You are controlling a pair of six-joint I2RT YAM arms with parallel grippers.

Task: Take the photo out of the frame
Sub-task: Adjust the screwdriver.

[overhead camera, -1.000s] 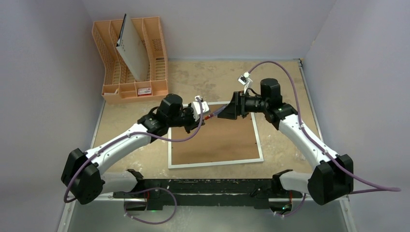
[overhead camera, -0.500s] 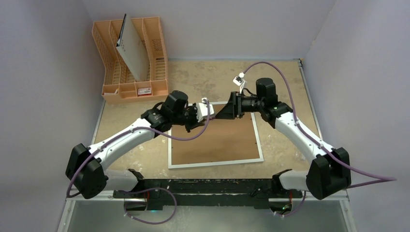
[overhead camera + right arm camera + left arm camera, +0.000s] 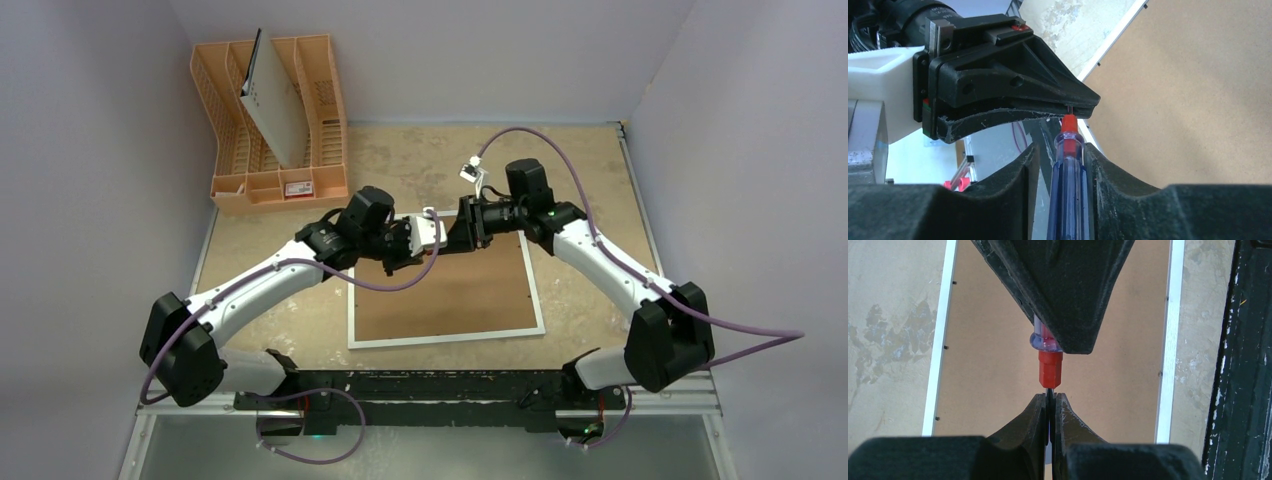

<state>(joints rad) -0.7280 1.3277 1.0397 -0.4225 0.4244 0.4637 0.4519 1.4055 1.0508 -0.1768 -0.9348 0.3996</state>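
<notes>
The frame lies back up on the table, brown fibreboard inside a narrow white border; it also shows in the left wrist view and the right wrist view. The photo is hidden. Both grippers meet above the frame's far edge. My left gripper is shut on the thin metal shaft of a screwdriver with a blue handle and red collar. My right gripper surrounds the handle; the handle touches one finger and a gap shows at the other.
An orange plastic rack stands at the back left with a grey-white holed board leaning in it. A black rail runs along the table's near edge. Grey walls close in the sides and back.
Both grippers have moved towards each other, the right arm shifting left. The screwdriver's handle now sits deeper between the right fingers. The frame has not moved.
</notes>
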